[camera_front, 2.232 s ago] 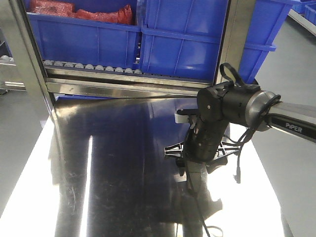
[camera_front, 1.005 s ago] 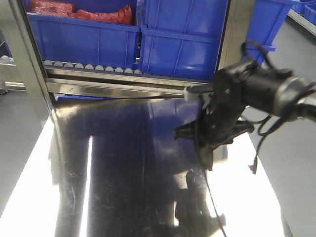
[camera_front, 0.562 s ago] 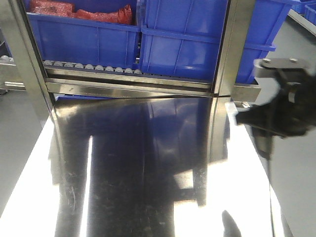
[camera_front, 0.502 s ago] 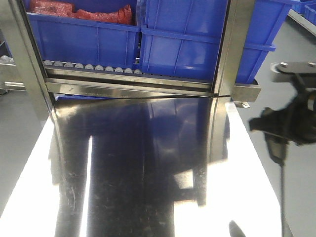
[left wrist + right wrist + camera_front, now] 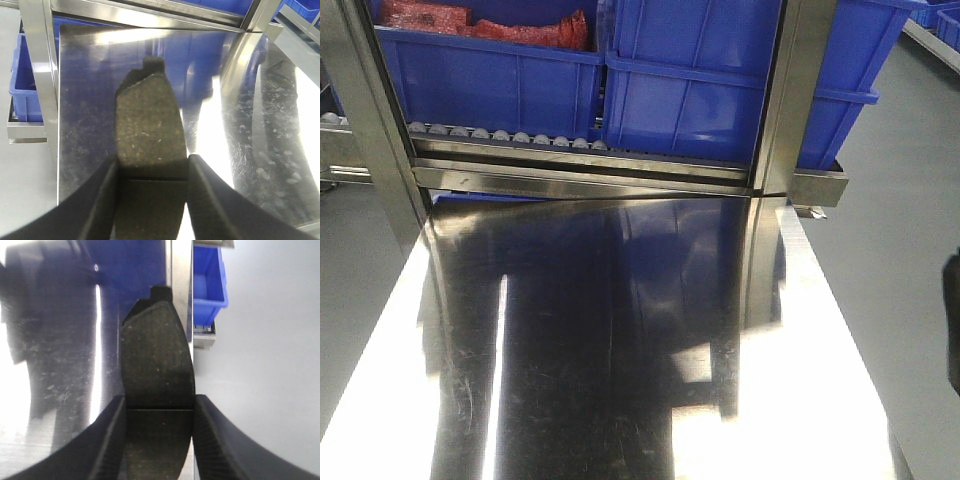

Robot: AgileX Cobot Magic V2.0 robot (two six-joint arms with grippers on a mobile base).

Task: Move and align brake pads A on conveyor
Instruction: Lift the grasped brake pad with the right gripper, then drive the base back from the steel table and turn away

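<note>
The left gripper (image 5: 152,167) is clamping a brake pad (image 5: 145,125) above the steel table (image 5: 250,100), while the right gripper (image 5: 159,407) is pinching a second brake pad (image 5: 156,360).

No writing, number, label or brand mark can be read in any view. The blue bins (image 5: 690,100), the steel counter (image 5: 620,350), one brake pad A (image 5: 145,125) and the other brake pad A (image 5: 157,360) show plain faces only.
</note>
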